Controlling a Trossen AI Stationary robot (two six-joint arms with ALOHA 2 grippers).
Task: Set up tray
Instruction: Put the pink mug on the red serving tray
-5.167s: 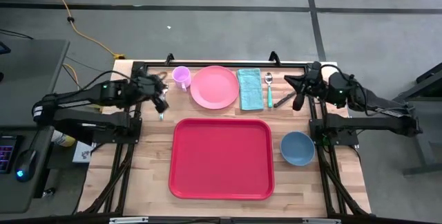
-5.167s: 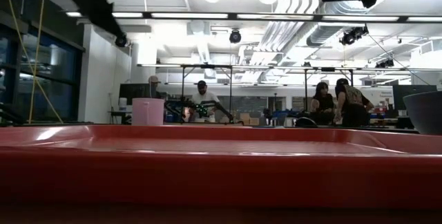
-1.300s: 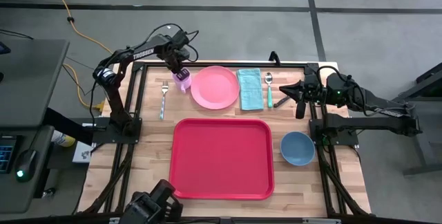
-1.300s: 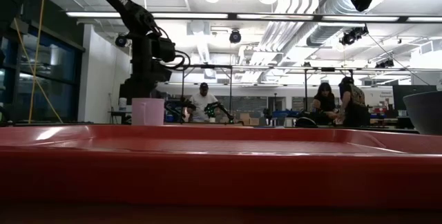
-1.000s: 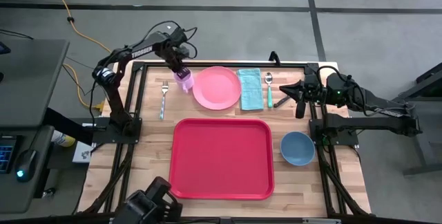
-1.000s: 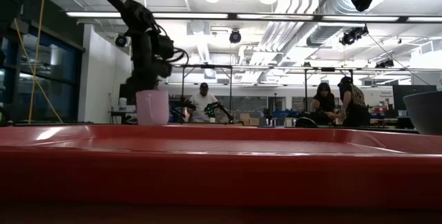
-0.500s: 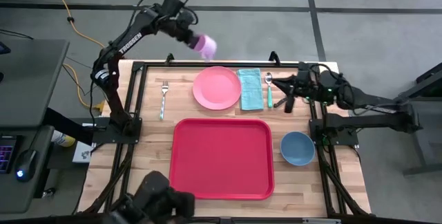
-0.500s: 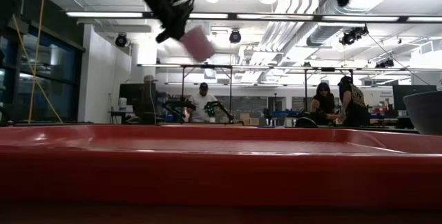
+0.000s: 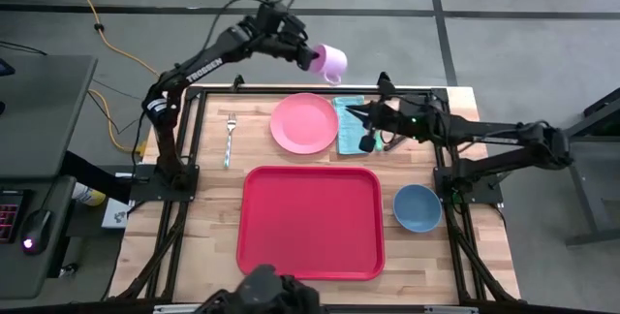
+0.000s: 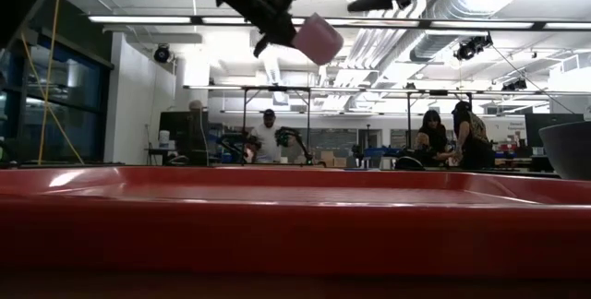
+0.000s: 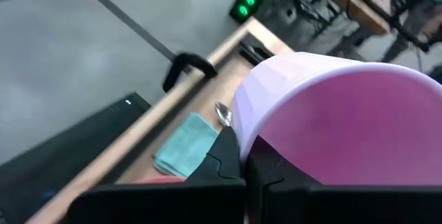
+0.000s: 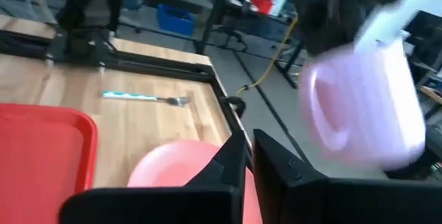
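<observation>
We carry the pink cup (image 9: pixel 332 61), clamped by its rim in the left pincer (image 9: pixel 315 58), high above the worktop's (image 9: pixel 213 207) far edge. We should hand it over to the right pincer (image 9: pixel 360 128), which is closed and empty over the teal napkin (image 9: pixel 347 120).

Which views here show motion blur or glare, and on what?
Right wrist view: the pink cup is smeared by motion blur, as is the dark arm above it. Left wrist view: the cup fills the right part of the frame, soft-edged and too near to be in focus. Low view: ceiling strip lights glare, and the near rim of the tray is a blurred red band. High view: evenly lit, fairly sharp.
</observation>
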